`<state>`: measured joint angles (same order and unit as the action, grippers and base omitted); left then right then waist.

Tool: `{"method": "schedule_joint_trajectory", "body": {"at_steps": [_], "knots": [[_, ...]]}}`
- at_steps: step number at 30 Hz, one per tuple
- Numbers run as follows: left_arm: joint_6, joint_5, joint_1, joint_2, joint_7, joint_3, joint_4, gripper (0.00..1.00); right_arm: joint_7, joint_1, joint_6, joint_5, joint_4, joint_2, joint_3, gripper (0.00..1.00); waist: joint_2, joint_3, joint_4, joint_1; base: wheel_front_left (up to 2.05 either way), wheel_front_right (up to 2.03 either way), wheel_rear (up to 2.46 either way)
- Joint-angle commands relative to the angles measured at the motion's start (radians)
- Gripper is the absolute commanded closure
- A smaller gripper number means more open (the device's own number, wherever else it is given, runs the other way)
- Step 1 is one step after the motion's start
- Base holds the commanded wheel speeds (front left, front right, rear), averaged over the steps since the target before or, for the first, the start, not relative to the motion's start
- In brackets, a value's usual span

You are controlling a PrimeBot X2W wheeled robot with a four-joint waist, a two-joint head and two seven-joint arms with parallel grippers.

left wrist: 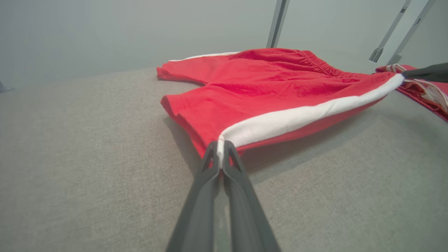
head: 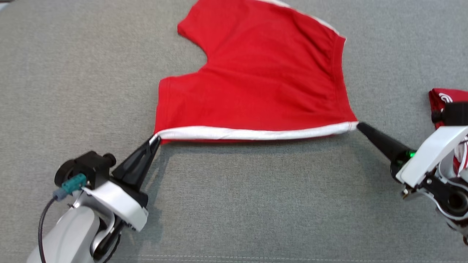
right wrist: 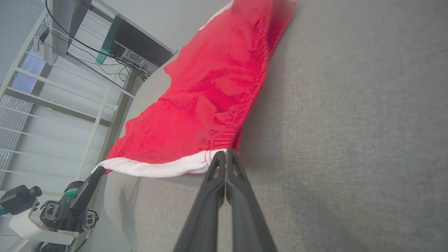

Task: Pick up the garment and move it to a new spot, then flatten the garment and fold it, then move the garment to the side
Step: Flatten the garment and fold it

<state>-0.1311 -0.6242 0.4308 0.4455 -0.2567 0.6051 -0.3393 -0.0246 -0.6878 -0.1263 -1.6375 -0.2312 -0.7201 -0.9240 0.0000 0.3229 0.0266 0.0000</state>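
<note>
Nearest, at about 7 o'clock in the head view, the left gripper (head: 155,140) has its fingers pressed together on the hem corner of the red garment (head: 263,80), pinching the end of its white side stripe. At about 4 o'clock the right gripper (head: 360,126) pinches the other end of that stripe, at the waistband corner. The stripe runs taut between them, lifted just off the grey surface (head: 256,204) with a shadow beneath, while the rest of the shorts lies toward 12 o'clock, waistband gathered and lightly wrinkled. A second red cloth (head: 444,100) sits at 3 o'clock, just behind the right arm. This looks like the flattening step, with the fold not yet begun. The next move probably calls for both arms to hold equal tension and lower the edge together, so the cloth settles smooth, or else to carry that edge toward 12 o'clock for the fold.
</note>
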Motion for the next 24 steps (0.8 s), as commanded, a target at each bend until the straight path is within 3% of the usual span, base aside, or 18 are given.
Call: {"method": "schedule_joint_trajectory", "body": {"at_steps": [1,8,17,18,19,20,24], "knots": [[0.000,0.013,0.001,0.034,-0.005,-0.047,0.021,1.00,0.005,0.044,-0.004,-0.007,0.025,-0.030,-0.004,1.00,0.0000,-0.025,0.012,0.0000,0.00,0.00,0.00],[0.000,0.042,-0.093,0.047,-0.005,-0.043,0.022,1.00,0.008,0.127,-0.004,-0.029,0.044,-0.052,-0.020,1.00,0.0000,-0.082,0.027,0.0000,0.00,0.00,0.00],[0.000,0.071,-0.170,0.049,-0.005,-0.015,-0.018,1.00,0.023,0.192,-0.004,-0.031,0.048,-0.031,-0.040,1.00,0.0000,-0.129,0.027,0.0000,0.00,0.00,0.00],[0.000,0.072,-0.176,0.045,-0.005,-0.018,-0.021,0.64,0.031,0.194,-0.004,-0.028,0.042,-0.029,-0.039,0.56,0.0000,-0.131,0.027,0.0000,0.00,0.00,0.00],[0.000,0.074,-0.181,0.039,-0.005,-0.021,-0.023,0.22,0.036,0.197,-0.004,-0.025,0.040,-0.026,-0.039,0.05,0.0000,-0.133,0.027,0.0000,0.00,0.00,0.00],[0.000,0.073,-0.186,0.033,-0.005,-0.027,-0.023,0.00,0.046,0.199,-0.004,-0.022,0.038,-0.023,-0.035,0.00,0.0000,-0.136,0.027,0.0000,0.00,0.00,0.00],[0.000,0.079,-0.201,0.015,-0.005,-0.071,-0.017,0.00,0.093,0.203,-0.004,-0.001,0.030,-0.024,-0.020,0.00,0.0000,-0.143,0.025,0.0000,0.00,0.00,0.00]]}}
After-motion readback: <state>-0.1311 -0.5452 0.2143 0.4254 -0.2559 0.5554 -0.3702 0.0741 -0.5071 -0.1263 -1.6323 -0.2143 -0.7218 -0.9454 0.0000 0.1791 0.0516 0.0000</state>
